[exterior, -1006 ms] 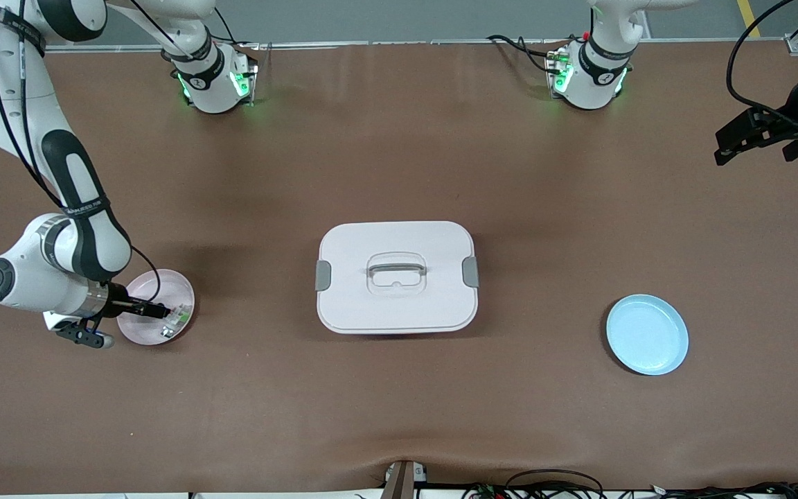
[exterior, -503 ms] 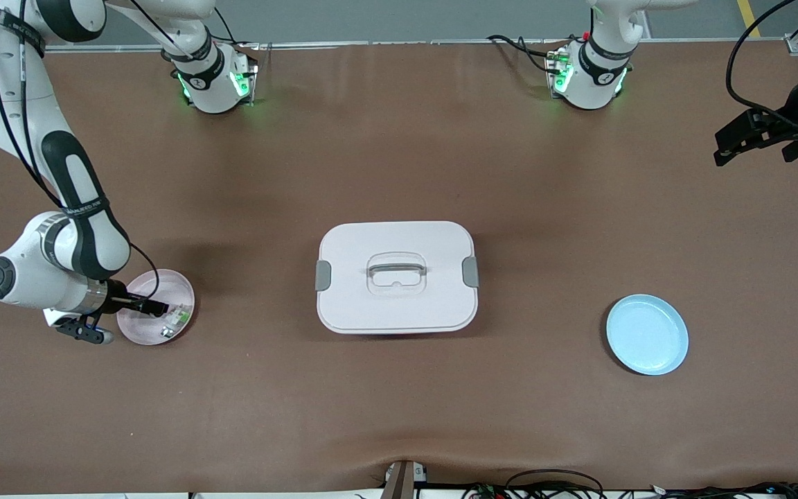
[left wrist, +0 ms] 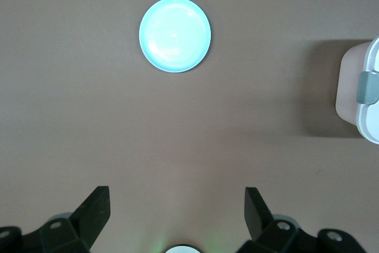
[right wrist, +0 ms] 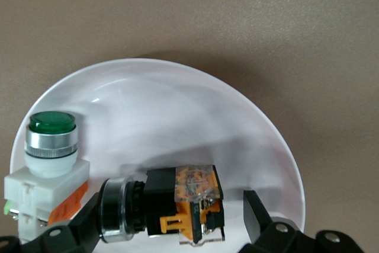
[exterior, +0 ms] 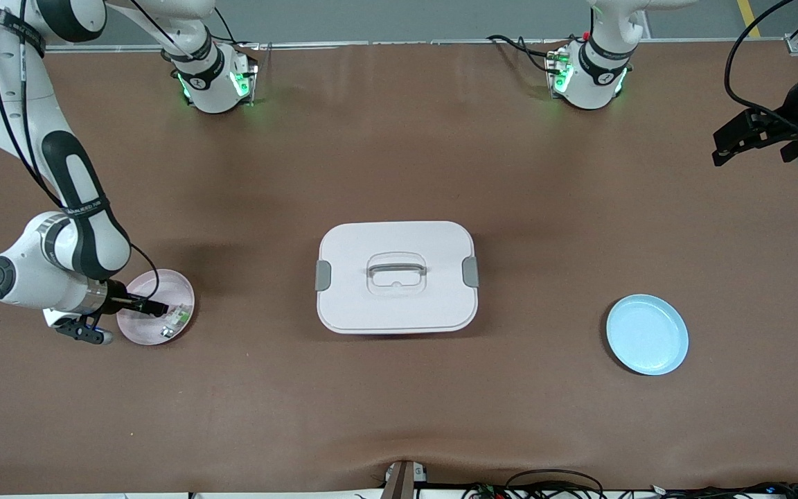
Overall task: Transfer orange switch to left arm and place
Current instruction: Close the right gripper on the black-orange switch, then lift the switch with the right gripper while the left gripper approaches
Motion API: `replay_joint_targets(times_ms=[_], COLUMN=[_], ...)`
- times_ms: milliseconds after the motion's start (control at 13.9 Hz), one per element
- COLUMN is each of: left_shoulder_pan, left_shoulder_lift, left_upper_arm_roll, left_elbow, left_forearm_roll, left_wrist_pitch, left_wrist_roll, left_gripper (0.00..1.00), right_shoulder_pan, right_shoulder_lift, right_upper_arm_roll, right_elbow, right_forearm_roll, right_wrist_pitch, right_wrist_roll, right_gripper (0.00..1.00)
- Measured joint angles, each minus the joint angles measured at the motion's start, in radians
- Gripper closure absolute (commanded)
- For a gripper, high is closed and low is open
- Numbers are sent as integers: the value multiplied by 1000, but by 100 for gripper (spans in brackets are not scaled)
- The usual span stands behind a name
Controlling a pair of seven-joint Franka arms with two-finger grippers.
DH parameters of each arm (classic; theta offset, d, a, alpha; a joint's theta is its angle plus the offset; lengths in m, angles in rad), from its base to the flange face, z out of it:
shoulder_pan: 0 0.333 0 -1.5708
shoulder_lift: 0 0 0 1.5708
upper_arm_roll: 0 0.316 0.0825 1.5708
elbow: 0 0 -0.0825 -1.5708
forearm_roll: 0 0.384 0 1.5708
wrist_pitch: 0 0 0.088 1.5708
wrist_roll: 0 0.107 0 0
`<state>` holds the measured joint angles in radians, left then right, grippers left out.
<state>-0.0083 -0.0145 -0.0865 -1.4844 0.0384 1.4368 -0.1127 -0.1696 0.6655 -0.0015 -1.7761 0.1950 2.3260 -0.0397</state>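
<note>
The orange switch (right wrist: 172, 202), black with an orange block and a metal ring at one end, lies on its side in the pink plate (exterior: 156, 284), which also shows in the right wrist view (right wrist: 154, 111). My right gripper (exterior: 153, 307) is low over the plate and open. In the right wrist view the gripper (right wrist: 172, 205) has one finger on each side of the switch, with a gap at the orange end. In the front view the gripper hides the switch. My left gripper (exterior: 721, 149) is open and empty, high over the left arm's end of the table. The white box (exterior: 396, 276) stands mid-table.
A white-and-green component (right wrist: 50, 164) stands in the pink plate beside the switch's ring end; it also shows in the front view (exterior: 179, 315). A light-blue plate (exterior: 647, 334) lies toward the left arm's end and also shows in the left wrist view (left wrist: 174, 34), as does the box (left wrist: 361, 96).
My right gripper has stayed in place over the pink plate. My left gripper has not moved. Box and plates have not moved.
</note>
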Motion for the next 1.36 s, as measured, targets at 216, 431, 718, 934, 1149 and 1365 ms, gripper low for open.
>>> replay_joint_targets(times_ms=[216, 431, 718, 934, 1149, 1365], left_shoulder_pan=[0, 0, 0, 0, 0, 1], left_shoulder_lift=[14, 17, 17, 17, 17, 17], left_upper_arm_roll=[0, 0, -1, 0, 0, 0], left_elbow=[0, 0, 1, 1, 2, 3], left_forearm_roll=[0, 0, 0, 0, 0, 0], left_wrist_pitch=[1, 1, 1, 1, 1, 2], left_wrist_roll=[0, 0, 0, 0, 0, 0], left_gripper=[0, 0, 0, 0, 0, 0], right_shoulder_pan=[1, 1, 1, 1, -4, -13], right_shoulder_lift=[0, -1, -1, -3, -40, -93], right_upper_arm_roll=[0, 0, -1, -1, -10, -15], right_elbow=[0, 1, 1, 2, 18, 42], right_forearm_roll=[0, 0, 0, -8, -20, -21], right_wrist_pitch=[4, 7, 8, -3, -100, -222], right_wrist_roll=[0, 0, 0, -32, -187, -315], right_gripper=[42, 67, 73, 73, 75, 75])
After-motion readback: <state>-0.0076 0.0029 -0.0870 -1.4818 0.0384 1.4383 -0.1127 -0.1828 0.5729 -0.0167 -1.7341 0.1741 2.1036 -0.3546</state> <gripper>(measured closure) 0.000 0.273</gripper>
